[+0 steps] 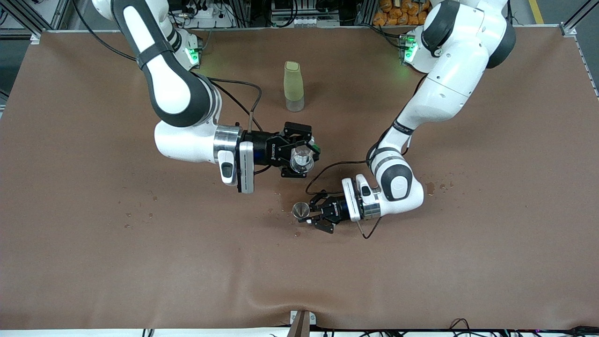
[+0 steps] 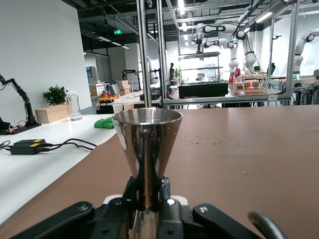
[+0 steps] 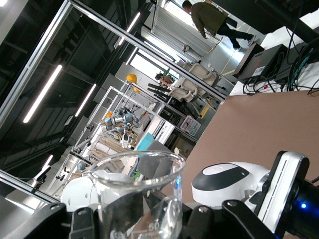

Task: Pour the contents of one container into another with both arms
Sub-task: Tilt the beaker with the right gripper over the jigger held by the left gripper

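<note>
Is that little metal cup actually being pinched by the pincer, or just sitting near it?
Touching. In the left wrist view, the left pincer clamps the metal cup at its narrow waist, fingers pressed against both sides.

- Two white jointed arms, right arm (image 1: 173, 89) and left arm (image 1: 444, 79), with black bands at the joints.
- Silver ring at each wrist, back from the fingers.
- Black right gripper (image 1: 299, 157), white lettering on its body, probably a maker's name.
- Black left gripper (image 1: 311, 214), thin black cables looping back from it.
- Green lights at both bases.
</note>
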You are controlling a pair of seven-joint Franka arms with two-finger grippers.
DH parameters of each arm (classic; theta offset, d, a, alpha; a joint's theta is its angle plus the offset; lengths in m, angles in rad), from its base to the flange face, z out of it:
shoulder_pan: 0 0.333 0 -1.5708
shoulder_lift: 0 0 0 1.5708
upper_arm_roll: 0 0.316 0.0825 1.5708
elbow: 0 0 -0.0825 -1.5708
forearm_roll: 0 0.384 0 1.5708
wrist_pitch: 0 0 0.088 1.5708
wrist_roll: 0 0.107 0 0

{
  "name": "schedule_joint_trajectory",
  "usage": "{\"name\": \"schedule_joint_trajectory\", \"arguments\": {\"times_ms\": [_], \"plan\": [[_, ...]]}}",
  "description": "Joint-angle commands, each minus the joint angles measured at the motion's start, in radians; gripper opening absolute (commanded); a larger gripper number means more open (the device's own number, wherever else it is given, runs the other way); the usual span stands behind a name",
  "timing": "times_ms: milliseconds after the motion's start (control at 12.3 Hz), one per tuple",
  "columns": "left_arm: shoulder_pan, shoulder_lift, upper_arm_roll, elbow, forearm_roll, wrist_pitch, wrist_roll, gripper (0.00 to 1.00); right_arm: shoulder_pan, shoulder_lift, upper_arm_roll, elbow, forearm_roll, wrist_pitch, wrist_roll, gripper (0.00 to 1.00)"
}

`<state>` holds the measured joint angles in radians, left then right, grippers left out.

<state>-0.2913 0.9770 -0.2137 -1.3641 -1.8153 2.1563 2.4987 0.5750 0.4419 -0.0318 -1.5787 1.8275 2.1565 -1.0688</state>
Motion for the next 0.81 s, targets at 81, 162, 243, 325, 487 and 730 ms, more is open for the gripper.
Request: {"name": "schedule_joint_trajectory", "arguments": {"times_ms": [81, 162, 243, 325, 487, 730], "plan": [[0.015, -0.058, -0.001, -0.076, 0.014, -0.032, 0.006, 0.0, 0.019, -0.051, -0.013, -0.041, 0.024, 0.014, 0.096, 0.0], [0.015, -0.058, -0.001, -0.078, 0.014, -0.033, 0.006, 0.0, 0.034, -0.049, -0.013, -0.043, 0.026, 0.014, 0.098, 0.0], [0.015, -0.058, -0.001, -0.079, 0.014, -0.033, 0.006, 0.0, 0.036, -0.048, -0.013, -0.043, 0.026, 0.023, 0.111, 0.0], [0.015, -0.058, -0.001, -0.078, 0.014, -0.033, 0.006, 0.0, 0.04, -0.048, -0.013, -0.041, 0.024, 0.029, 0.142, 0.0], [0.015, -0.06, -0.003, -0.082, 0.014, -0.033, -0.01, 0.0, 0.046, -0.049, -0.013, -0.041, 0.026, 0.031, 0.176, 0.0], [0.017, -0.06, -0.003, -0.085, 0.014, -0.044, -0.014, 0.0, 0.046, -0.048, -0.013, -0.041, 0.024, 0.028, 0.222, 0.0]]}}
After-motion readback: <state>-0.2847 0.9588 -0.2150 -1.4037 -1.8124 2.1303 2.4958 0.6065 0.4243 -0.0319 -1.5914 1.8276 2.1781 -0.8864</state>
